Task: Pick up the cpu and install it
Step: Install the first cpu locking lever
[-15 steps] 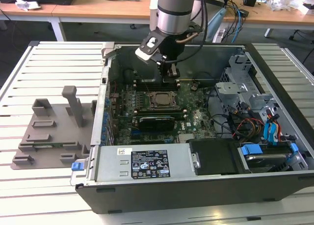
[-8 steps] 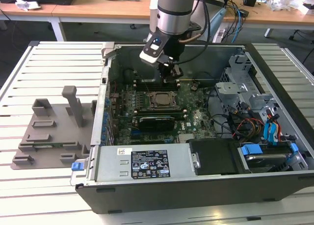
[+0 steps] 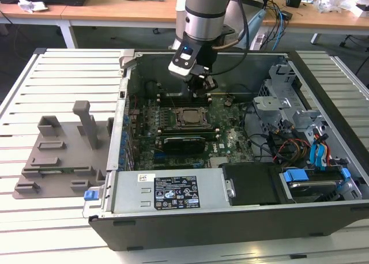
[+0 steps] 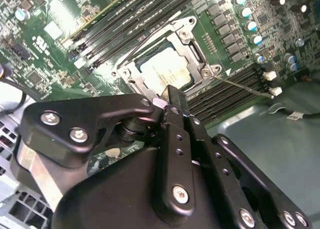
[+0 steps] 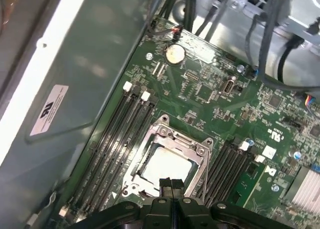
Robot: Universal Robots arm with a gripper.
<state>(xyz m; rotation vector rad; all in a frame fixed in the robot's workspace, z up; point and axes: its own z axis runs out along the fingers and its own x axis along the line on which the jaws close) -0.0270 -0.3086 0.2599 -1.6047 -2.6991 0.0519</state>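
End effector (image 3: pixel 202 86) clenched on nothing, poised just above the cpu (image 3: pixel 188 117), which lies in its socket.

In both wrist views the 2 black fingertips (image 5: pixel 165 185) press together with nothing between them, close over the cpu and not touching it. The cpu sits flat, silver top up, inside the socket's metal frame (image 5: pixel 186 139), with dark memory slots (image 5: pixel 115 139) running along both sides of the frame. In the exterior view the socket sits at upper centre on the green motherboard (image 3: pixel 230 131), inside an open computer case (image 3: pixel 323 62). A labelled power supply (image 3: pixel 173 192) lies along the case's lower edge. A grey plastic tray (image 3: pixel 57 154) rests on the white slatted tabletop (image 3: pixel 57 74) at the exterior view's left.
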